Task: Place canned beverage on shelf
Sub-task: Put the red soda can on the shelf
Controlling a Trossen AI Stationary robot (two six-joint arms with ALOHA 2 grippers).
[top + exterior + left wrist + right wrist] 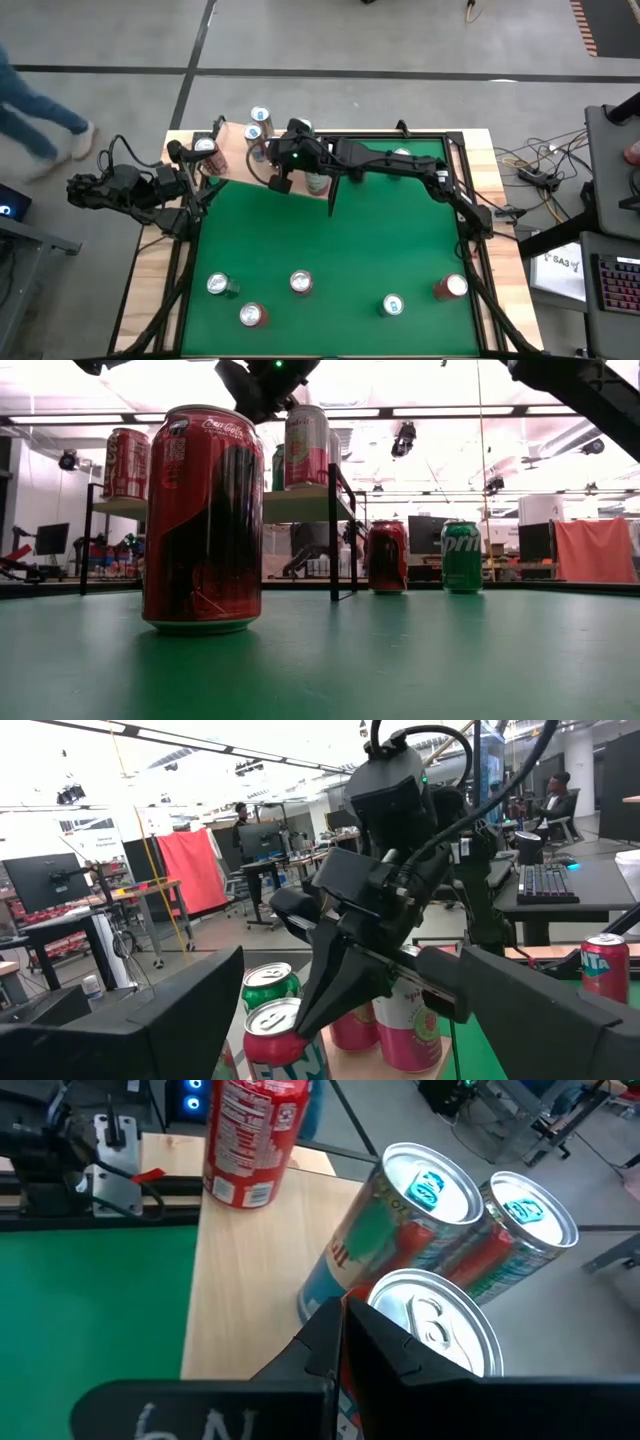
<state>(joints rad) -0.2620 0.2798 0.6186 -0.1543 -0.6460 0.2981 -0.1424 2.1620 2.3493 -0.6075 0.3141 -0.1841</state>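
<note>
The shelf [235, 160] is a pale wood board at the table's far left corner, raised on dark legs [333, 530]. Several cans stand on it: a red one [250, 1140], two blue-tabbed ones [425, 1200] [525, 1220], a silver-topped one [435, 1320] and a pink one [305, 445]. My right gripper [340, 1315] [270, 165] is shut and slants down over the shelf toward the table's left, its tips beside the silver-topped can. My left gripper [195, 188] waits open off the shelf's left end, nothing between its fingers [120, 1020]. My right gripper's shut fingertips [325, 1330] stand close against the side of the silver-topped can, just below its rim [375, 1305]. The fingers themselves hide the place where they would meet. I cannot tell whether they touch the can, which stands upright on the shelf.
Several more cans stand on the green table: a Coca-Cola can [205, 520] near the front, a red can [387, 555] and a Sprite can [462, 557] farther back, others along the near edge [301, 282] [450, 288]. A person walks at the far left [40, 120].
</note>
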